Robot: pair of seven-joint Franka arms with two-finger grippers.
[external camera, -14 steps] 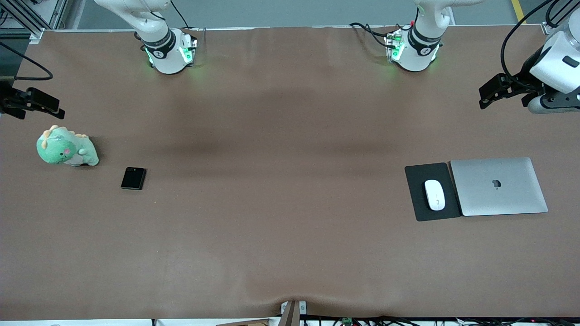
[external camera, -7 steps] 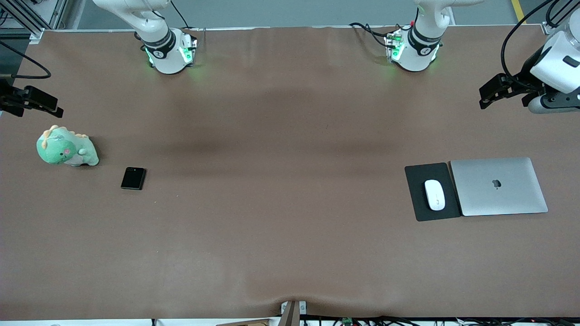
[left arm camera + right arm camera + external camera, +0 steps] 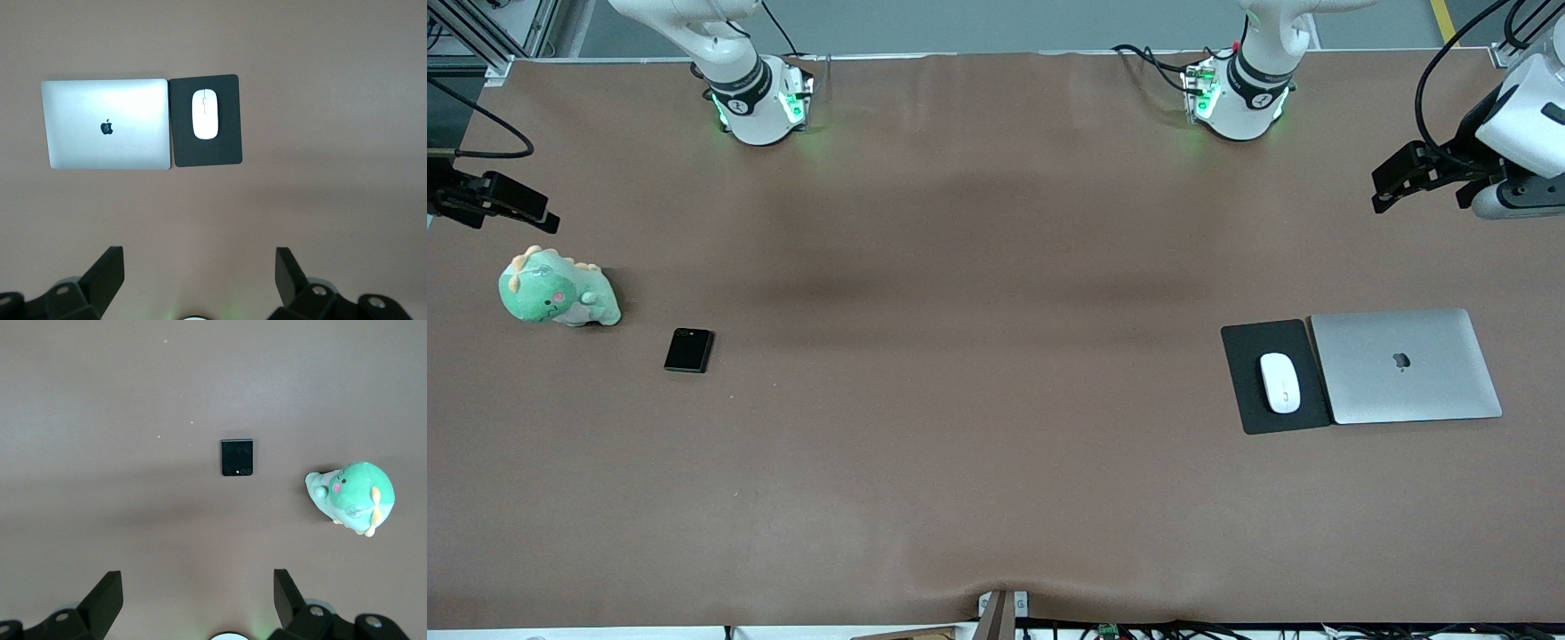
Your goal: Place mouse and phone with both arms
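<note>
On the brown desk [image 3: 996,462], the small glossy white oval mouse [image 3: 1279,382] rests on a dark mat [image 3: 1240,391], well apart from the wide-open left pincer [image 3: 1392,185]. Toward the right arm's end, the small black squarish phone [image 3: 688,350] lies well apart from the wide-open right pincer [image 3: 525,212].

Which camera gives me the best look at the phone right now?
The right wrist view: the phone lies unobstructed, its camera dots visible. The front view shows it smaller, beside the plush dinosaur. The left wrist view does not show it.

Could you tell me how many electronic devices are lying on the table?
3: phone beside the plush; mouse on the pad; laptop beside that pad.
</note>
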